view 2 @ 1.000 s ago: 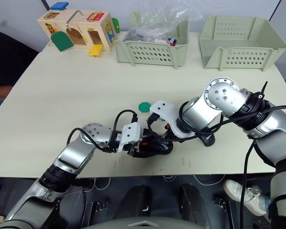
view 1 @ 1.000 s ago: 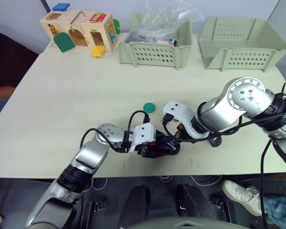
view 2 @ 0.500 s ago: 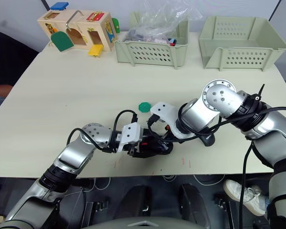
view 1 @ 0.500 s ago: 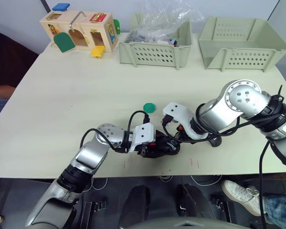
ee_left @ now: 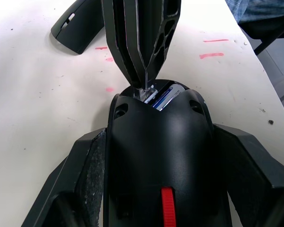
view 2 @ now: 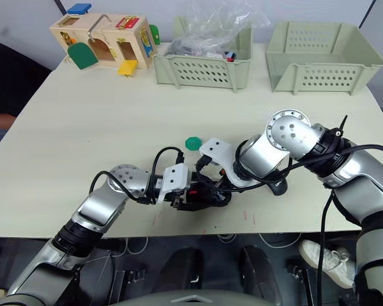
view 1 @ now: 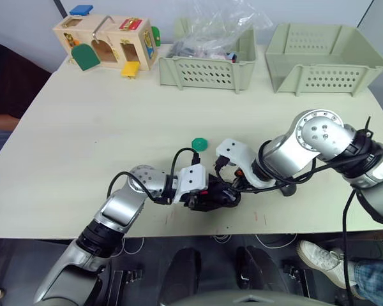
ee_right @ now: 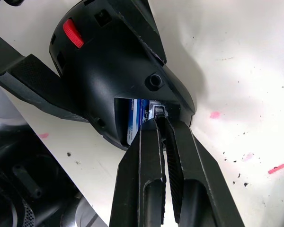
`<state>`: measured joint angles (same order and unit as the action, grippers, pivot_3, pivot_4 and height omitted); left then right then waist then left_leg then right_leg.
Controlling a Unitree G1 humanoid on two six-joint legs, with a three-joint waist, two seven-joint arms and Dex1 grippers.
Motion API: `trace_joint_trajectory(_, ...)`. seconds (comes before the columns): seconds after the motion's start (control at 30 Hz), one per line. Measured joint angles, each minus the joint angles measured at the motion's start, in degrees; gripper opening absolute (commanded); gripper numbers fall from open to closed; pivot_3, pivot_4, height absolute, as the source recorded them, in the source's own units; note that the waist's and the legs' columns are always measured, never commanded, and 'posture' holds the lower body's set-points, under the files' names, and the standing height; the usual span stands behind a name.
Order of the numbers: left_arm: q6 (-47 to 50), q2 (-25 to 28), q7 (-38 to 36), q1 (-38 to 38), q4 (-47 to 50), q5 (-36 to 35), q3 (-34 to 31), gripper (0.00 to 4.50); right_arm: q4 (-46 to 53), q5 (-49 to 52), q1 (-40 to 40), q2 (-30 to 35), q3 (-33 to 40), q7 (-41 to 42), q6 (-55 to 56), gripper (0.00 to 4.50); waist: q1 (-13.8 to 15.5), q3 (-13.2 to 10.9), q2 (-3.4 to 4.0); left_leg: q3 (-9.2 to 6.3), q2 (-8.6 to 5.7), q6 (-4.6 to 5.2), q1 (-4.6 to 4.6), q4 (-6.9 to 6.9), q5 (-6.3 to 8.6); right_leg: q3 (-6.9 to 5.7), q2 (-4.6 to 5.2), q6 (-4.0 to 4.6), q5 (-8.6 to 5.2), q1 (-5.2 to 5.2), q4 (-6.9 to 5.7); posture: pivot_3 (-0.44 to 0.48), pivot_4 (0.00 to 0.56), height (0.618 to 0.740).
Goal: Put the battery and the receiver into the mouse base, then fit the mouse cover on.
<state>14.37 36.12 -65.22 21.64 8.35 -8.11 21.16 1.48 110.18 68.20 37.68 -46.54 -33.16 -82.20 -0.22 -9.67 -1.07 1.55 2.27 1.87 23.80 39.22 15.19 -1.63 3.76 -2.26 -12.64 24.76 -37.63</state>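
Change: right elbow swung slightly left; both end effectors hardly moved.
Left end effector (ee_left: 151,189): clamped round mouse base (ee_right: 109,71).
Right end effector (ee_right: 163,124): pinched on a small metal piece, likely the receiver (ee_right: 160,112), beside battery (ee_right: 136,119).
Advice: push straight in, base steady.

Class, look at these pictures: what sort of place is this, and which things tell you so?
Probably a robot lab or test workspace: a pale worktable with red pen marks, two perforated green bins at the back, and a wooden latch-board toy of the kind used for manipulation practice.

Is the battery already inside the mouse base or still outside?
Inside. The battery, white and blue, lies in the open compartment of the mouse base, beside the right gripper tips.
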Motion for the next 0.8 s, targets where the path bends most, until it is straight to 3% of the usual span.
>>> trace_joint_trajectory(0.8,0.7,0.0,0.0,-0.5,0.4,0.0,-0.4,2.89,-4.2,-5.1,3.2,-5.5,0.1,2.8,-6.9,0.0,-0.4,0.1,0.03,-0.08,0.0,0.0,-0.03,-0.01,0.0,-0.07,0.0,0.0,-0.01,-0.07,0.04,0.0,0.15,0.74)
